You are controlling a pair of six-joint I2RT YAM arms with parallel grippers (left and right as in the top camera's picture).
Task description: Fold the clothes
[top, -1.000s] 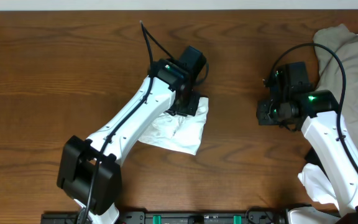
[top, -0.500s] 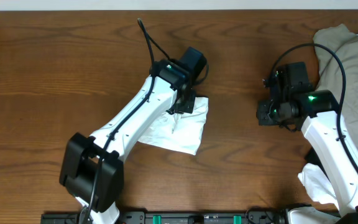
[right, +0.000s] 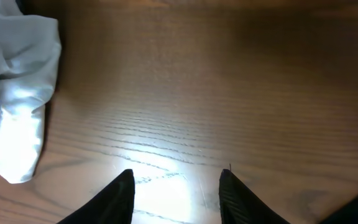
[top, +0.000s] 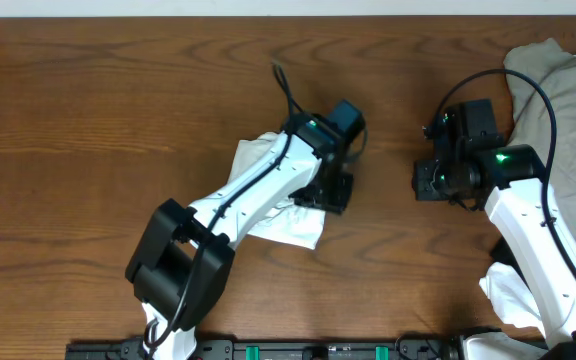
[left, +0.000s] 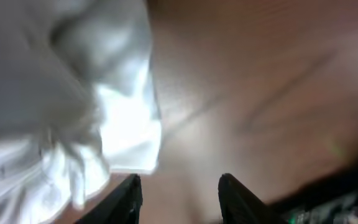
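Both my end effectors stand open and empty. My left end effector has swung right, off the white cloth, which now lies rumpled on the worktop under my forearm. My right end effector has not moved. I judge the fold unfinished.

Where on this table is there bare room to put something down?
The widest bare patch is the table's left part, left of the white cloth and left arm. The far strip above both arms is free too, and a narrow gap between them. The right side is crowded: right arm, beige pile and a second white cloth.
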